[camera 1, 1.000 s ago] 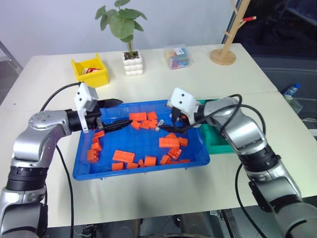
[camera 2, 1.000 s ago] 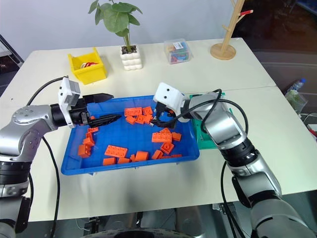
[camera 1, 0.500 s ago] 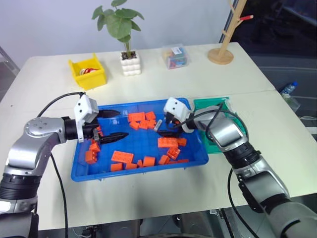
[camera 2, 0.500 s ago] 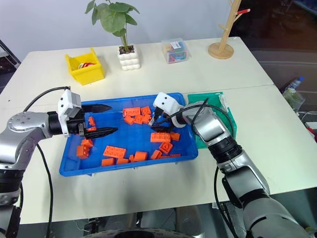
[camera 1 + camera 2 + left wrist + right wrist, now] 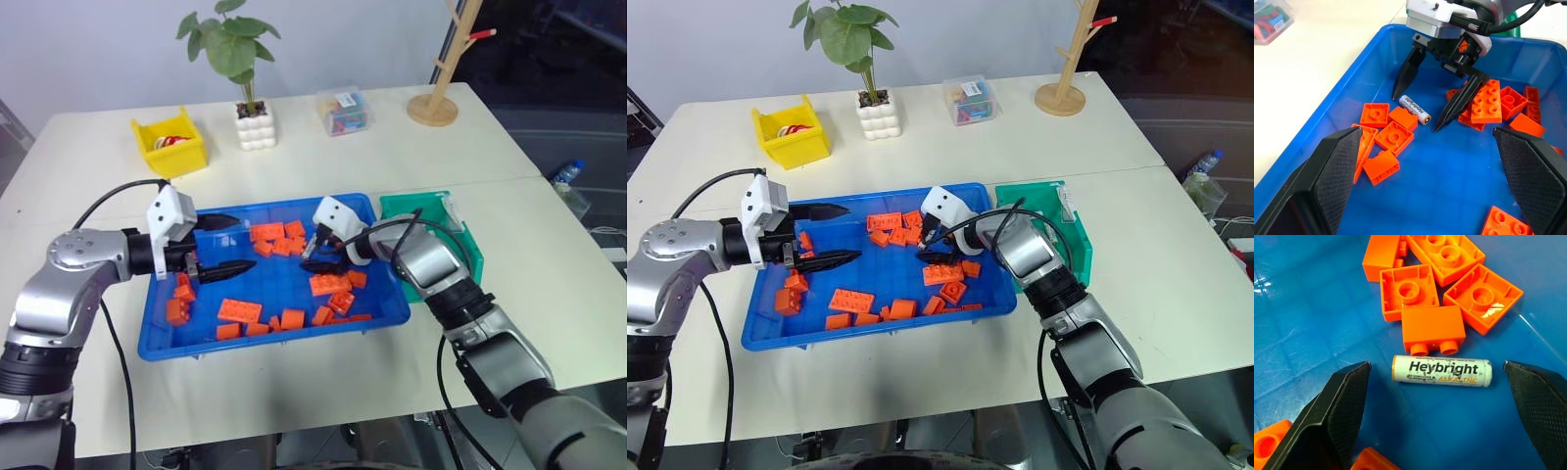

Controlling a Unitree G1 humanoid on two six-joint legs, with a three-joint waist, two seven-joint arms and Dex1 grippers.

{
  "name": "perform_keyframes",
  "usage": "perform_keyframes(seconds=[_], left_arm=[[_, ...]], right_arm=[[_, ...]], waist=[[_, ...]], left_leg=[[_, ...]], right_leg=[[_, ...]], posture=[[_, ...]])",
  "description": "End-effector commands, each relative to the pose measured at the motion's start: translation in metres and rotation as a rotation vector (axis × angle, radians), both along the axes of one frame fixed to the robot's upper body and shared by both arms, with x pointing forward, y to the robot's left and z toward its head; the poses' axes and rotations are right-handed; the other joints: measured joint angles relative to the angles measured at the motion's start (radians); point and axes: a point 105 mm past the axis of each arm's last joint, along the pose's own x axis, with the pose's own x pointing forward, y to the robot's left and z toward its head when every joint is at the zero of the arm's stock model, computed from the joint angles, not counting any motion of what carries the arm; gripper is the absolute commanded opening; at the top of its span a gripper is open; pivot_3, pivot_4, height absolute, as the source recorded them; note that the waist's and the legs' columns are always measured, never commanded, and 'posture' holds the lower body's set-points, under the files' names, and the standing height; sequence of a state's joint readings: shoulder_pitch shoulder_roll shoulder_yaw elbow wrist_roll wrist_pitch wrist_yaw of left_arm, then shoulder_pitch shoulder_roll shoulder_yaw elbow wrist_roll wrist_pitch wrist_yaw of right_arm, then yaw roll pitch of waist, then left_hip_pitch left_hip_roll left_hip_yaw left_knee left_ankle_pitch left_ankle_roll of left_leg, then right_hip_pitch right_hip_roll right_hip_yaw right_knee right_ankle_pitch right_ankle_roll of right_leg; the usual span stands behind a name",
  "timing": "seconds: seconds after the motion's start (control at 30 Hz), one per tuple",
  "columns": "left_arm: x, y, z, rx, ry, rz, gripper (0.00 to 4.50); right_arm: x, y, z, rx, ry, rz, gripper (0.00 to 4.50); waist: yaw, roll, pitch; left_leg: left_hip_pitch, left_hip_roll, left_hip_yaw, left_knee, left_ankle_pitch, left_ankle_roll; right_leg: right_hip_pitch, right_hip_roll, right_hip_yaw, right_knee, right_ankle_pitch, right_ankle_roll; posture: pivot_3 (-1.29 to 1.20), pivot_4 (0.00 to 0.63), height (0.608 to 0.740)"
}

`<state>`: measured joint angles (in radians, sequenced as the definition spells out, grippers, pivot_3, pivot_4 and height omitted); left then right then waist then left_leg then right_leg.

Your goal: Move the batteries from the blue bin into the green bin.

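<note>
One battery (image 5: 1442, 371), a silver-grey cylinder with printed lettering, lies flat on the floor of the blue bin (image 5: 274, 345), beside a cluster of orange bricks (image 5: 1432, 328). My right gripper (image 5: 310, 257) is lowered into the bin and open. Its fingers (image 5: 1342, 406) stand on either side of the battery without touching it. The left wrist view shows the same battery (image 5: 1415, 109) between those two black fingers. My left gripper (image 5: 245, 243) hovers open over the bin's left part, holding nothing. The green bin (image 5: 460, 245) stands just right of the blue bin.
Several orange bricks (image 5: 333, 284) are scattered over the blue bin's floor. At the back of the table are a yellow bin (image 5: 171, 147), a potted plant (image 5: 255, 125), a clear box of coloured pieces (image 5: 343, 110) and a wooden stand (image 5: 441, 103).
My right gripper has sunk toward the bin floor and now straddles the battery. The left gripper has moved only slightly. The whole picture has shifted a little.
</note>
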<state>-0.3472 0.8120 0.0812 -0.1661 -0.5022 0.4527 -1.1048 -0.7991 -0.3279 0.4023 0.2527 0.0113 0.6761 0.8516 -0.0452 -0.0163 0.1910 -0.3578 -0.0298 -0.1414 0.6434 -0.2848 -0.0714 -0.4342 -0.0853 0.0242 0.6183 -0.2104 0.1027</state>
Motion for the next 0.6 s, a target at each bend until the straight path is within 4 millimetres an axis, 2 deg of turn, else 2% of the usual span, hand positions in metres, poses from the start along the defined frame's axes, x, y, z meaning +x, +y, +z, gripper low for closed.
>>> perform_keyframes(seconds=[0.03,0.07,0.23,0.3,0.4,0.53,0.6], left_arm=[[-0.001,-0.001,0.010,-0.009,-0.049,-0.001,4.50],[-0.001,-0.001,0.010,-0.010,-0.050,0.000,4.50],[-0.001,-0.001,0.011,-0.015,-0.050,-0.002,4.50],[-0.002,-0.002,0.010,-0.018,-0.046,-0.014,4.50],[-0.003,-0.006,0.014,-0.037,-0.040,-0.041,4.50],[0.006,-0.014,0.031,-0.099,-0.058,-0.061,4.50],[0.009,-0.020,0.040,-0.126,-0.071,-0.081,4.50]], right_arm=[[0.004,-0.001,0.004,0.002,-0.025,-0.003,2.73],[0.003,-0.001,0.003,-0.003,-0.027,0.000,2.26],[0.001,-0.003,0.006,-0.004,-0.031,0.008,2.22],[0.003,-0.006,0.015,-0.012,-0.073,0.007,2.22],[0.007,-0.009,0.051,0.008,-0.166,0.007,2.22],[0.001,-0.015,0.127,0.069,-0.309,0.011,2.22],[-0.004,-0.023,0.151,0.094,-0.337,-0.004,2.22]], waist=[[0.000,0.000,0.000],[0.000,0.000,0.000],[0.000,0.000,0.000],[0.000,0.000,0.000],[0.001,0.000,0.000],[0.003,0.002,0.002],[0.002,0.002,0.002]], left_leg=[[0.000,0.000,0.000,0.000,0.000,0.000],[0.000,0.000,0.000,0.000,0.000,0.000],[0.000,0.000,0.000,0.000,0.000,0.000],[0.000,0.000,0.000,0.000,0.000,0.000],[0.000,0.000,0.000,0.000,0.000,0.000],[-0.002,0.000,0.000,0.001,0.000,0.000],[-0.003,0.000,0.000,0.002,0.000,0.000]], right_leg=[[0.000,0.000,0.000,0.000,0.000,0.000],[0.000,0.000,0.000,0.000,0.000,0.000],[0.000,0.000,0.000,0.000,0.000,0.000],[0.000,0.000,0.000,0.000,0.000,0.000],[0.000,0.000,0.000,0.000,0.000,0.000],[-0.001,0.000,0.000,0.000,0.000,0.000],[-0.001,0.000,0.000,0.000,0.001,0.002]], posture=[[0.00,0.150,0.740],[0.00,0.150,0.740],[0.00,0.150,0.740],[0.00,0.150,0.740],[0.00,0.150,0.740],[0.00,0.150,0.740],[0.00,0.150,0.740]])
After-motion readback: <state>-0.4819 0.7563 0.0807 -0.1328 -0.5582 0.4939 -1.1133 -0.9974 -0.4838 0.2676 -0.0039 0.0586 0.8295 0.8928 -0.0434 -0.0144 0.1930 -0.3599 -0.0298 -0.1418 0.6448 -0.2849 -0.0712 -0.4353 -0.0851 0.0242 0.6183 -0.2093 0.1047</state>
